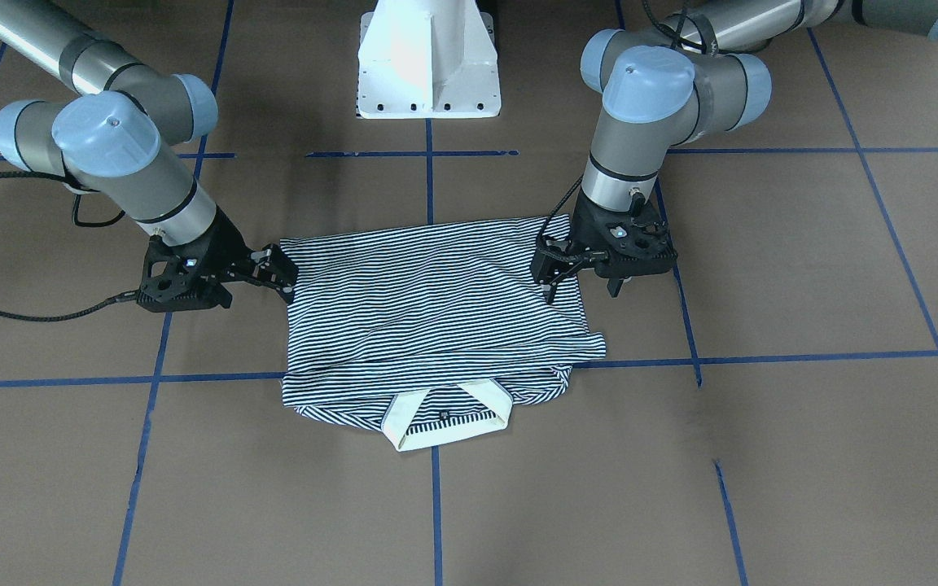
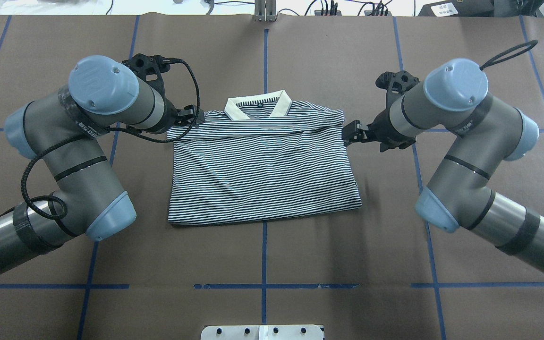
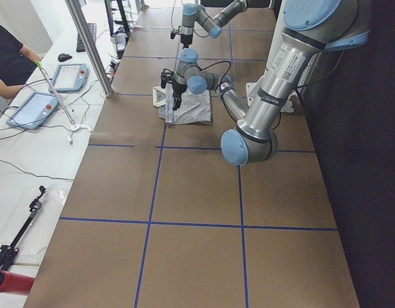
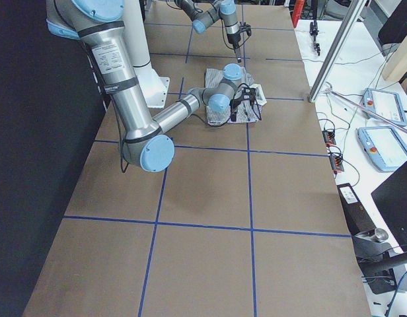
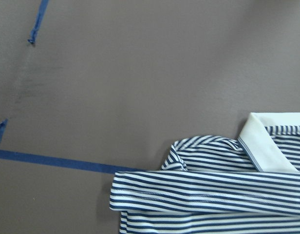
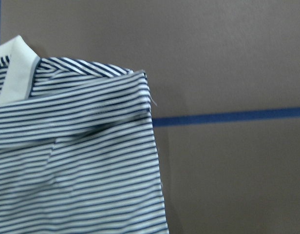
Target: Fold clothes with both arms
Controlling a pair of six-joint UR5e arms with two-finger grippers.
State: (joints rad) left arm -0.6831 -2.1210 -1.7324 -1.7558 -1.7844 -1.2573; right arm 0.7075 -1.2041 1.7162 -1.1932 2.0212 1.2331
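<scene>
Overhead exterior view, from the table's left edge across to its right: the left arm (image 2: 88, 141) reaches in with its gripper (image 2: 196, 117) at the shirt's left shoulder corner. Its jaws look parted, and they hang clear above the cloth. No fingers show in that arm's wrist view.

The shirt (image 2: 262, 174) lies at the middle of the table (image 2: 262, 264), a little toward the far edge, with its collar (image 2: 258, 103) pointing at that edge. It is already folded into a flat, rough rectangle, a top layer drawn up to just short of the collar and the sleeves out of sight.

The right arm (image 2: 461, 127) comes in from the right edge. Its gripper (image 2: 349, 132) sits just beside the shirt's right shoulder corner, with the jaws also spread and nothing between them.

The coming move turns on this: the shirt sits between the two grippers. Its long side runs from the left edge toward the right edge, on the line that joins them. Each gripper faces inward at the collar end, and both are about equally near. A further fold would likely need a fresh grasp at the two corners away from the collar.
</scene>
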